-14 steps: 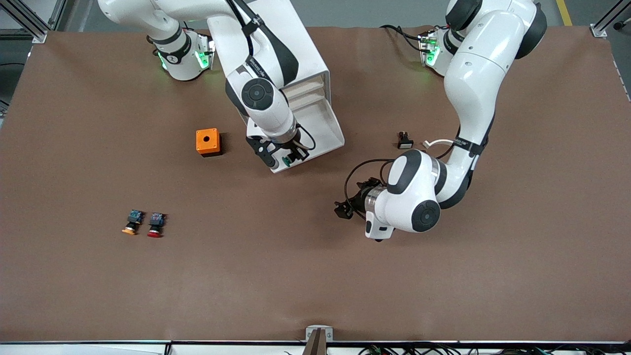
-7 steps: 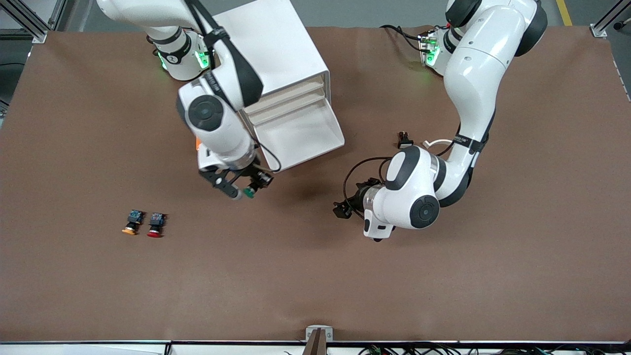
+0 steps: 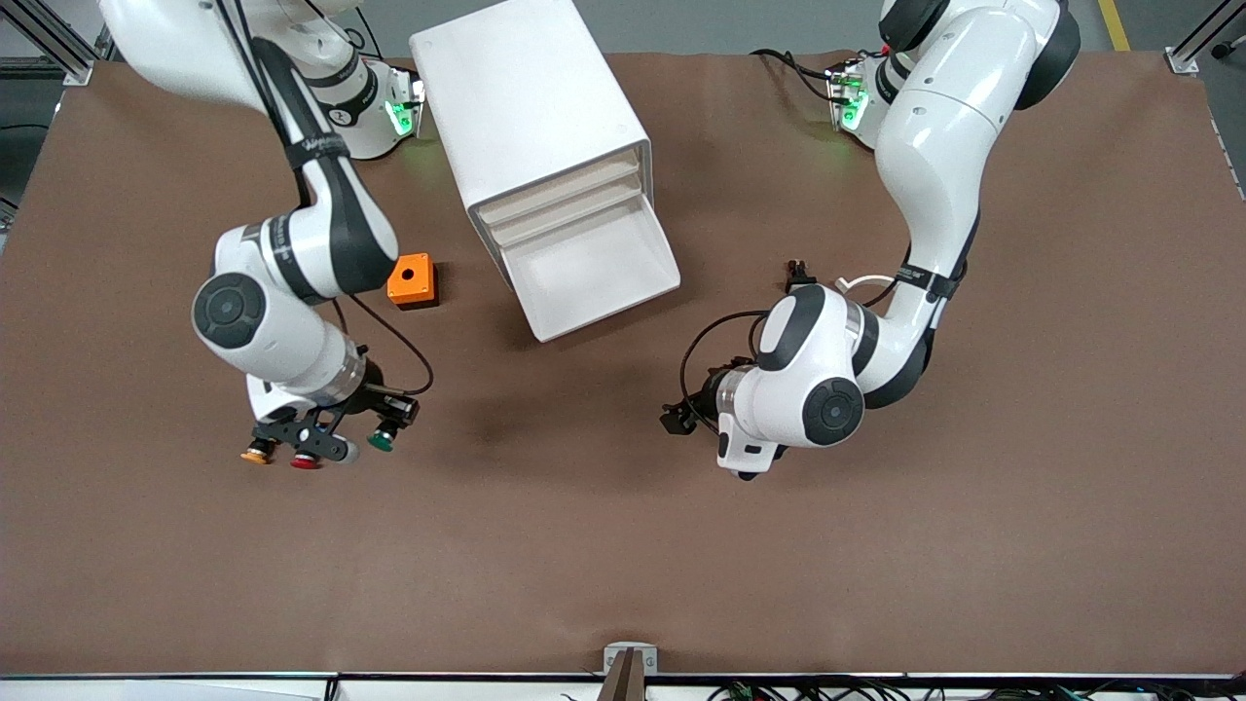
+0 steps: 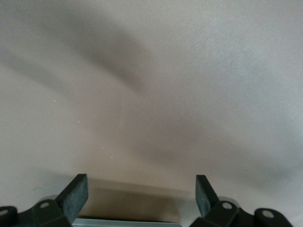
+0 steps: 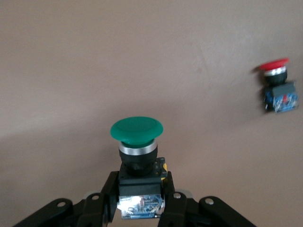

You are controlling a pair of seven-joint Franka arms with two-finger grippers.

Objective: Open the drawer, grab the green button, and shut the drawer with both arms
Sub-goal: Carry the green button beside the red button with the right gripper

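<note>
Green-capped button (image 5: 137, 142) clamped in right gripper (image 3: 336, 435), over table beside red-capped button (image 3: 305, 461). Drawer (image 3: 596, 268) open, empty; left gripper (image 3: 686, 414), fingers spread and empty, nearer its front, waiting.

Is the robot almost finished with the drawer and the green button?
Partly. The drawer is open and empty. The right gripper holds the button over the table beside the red button. The open left gripper waits over the table. Closing the drawer is left.
</note>
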